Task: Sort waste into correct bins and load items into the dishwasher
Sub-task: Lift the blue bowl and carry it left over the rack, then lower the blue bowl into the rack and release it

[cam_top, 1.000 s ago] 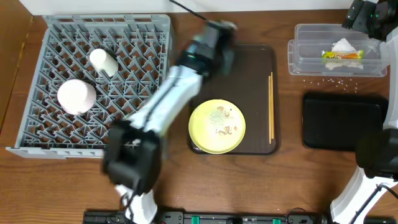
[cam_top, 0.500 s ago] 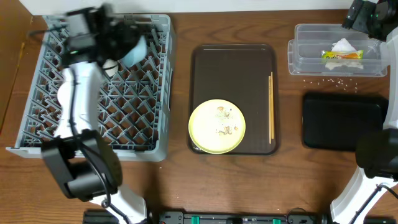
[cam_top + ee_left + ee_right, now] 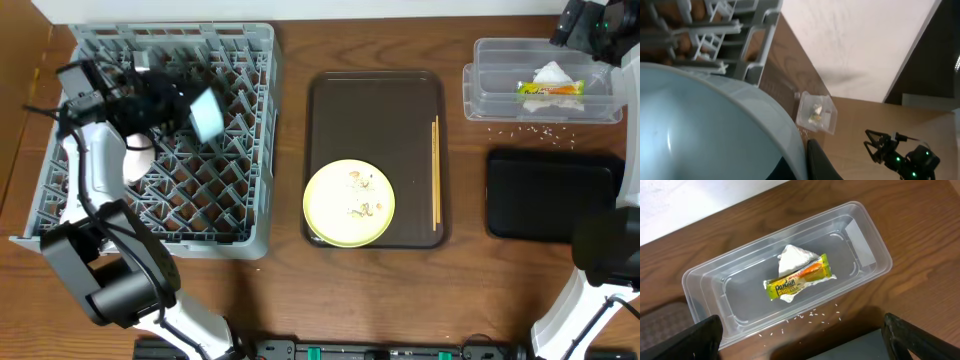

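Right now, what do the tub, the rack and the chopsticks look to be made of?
Tub: clear glossy plastic, with see-through walls. Rack: grey matte plastic, judging by its moulded lattice. Chopsticks: probably wood or bamboo, pale tan and thin, but too small to be sure.

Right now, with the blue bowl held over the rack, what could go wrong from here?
The left pincer grips the light blue bowl by its rim, tilted over the dish rack; it may slip or land on the white bowl nearby. The yellow plate carries food scraps; racking it unscraped would likely dirty the rack.
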Robot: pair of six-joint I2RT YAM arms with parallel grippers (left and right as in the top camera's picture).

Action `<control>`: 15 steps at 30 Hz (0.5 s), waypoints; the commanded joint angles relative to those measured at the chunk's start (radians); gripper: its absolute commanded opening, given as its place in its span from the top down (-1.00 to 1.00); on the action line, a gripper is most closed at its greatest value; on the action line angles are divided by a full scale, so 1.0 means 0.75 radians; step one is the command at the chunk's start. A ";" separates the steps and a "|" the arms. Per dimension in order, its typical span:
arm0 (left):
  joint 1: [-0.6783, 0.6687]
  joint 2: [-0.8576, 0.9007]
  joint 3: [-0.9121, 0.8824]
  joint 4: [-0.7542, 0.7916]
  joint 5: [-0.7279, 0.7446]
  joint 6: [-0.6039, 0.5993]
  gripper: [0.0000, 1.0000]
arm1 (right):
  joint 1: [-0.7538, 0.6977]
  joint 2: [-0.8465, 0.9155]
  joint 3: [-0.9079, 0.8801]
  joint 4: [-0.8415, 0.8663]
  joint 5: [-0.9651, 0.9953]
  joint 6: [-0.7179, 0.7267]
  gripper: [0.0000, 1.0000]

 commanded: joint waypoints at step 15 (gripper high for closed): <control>0.174 0.089 -0.120 0.206 0.042 -0.070 0.85 | 0.006 0.002 -0.005 -0.001 0.006 -0.010 -0.99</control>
